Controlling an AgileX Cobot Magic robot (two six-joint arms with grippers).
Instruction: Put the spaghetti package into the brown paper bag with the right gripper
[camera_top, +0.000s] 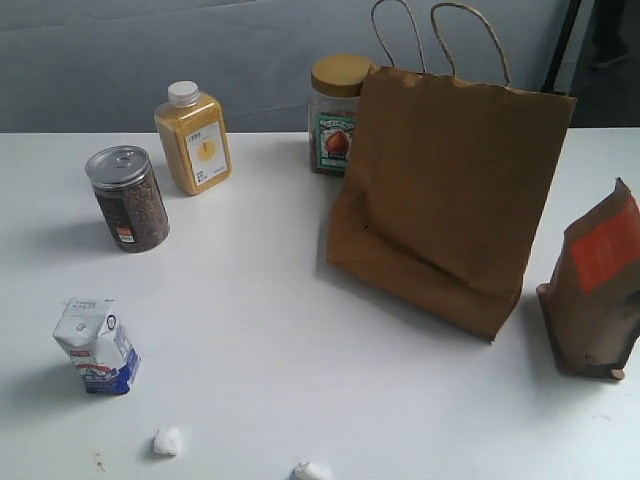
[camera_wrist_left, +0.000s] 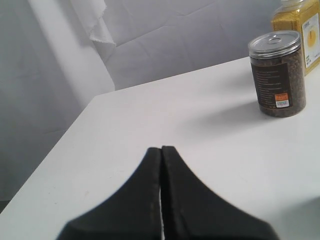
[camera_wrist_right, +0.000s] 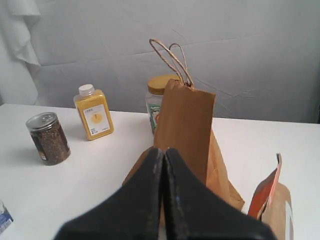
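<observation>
Now, exterior view: the large creased brown kraft paper bag (camera_top: 450, 190) with twisted loop handles stands upright toward the far right corner of the white desk (camera_top: 280, 340), a brown pouch with an orange-red label (camera_top: 595, 290) beside it at the right edge. Left wrist view: the left gripper (camera_wrist_left: 161, 150) is pressed together, empty, near the left edge. Right wrist view: the right gripper (camera_wrist_right: 164, 151), likewise pressed together and empty, faces the bag
</observation>
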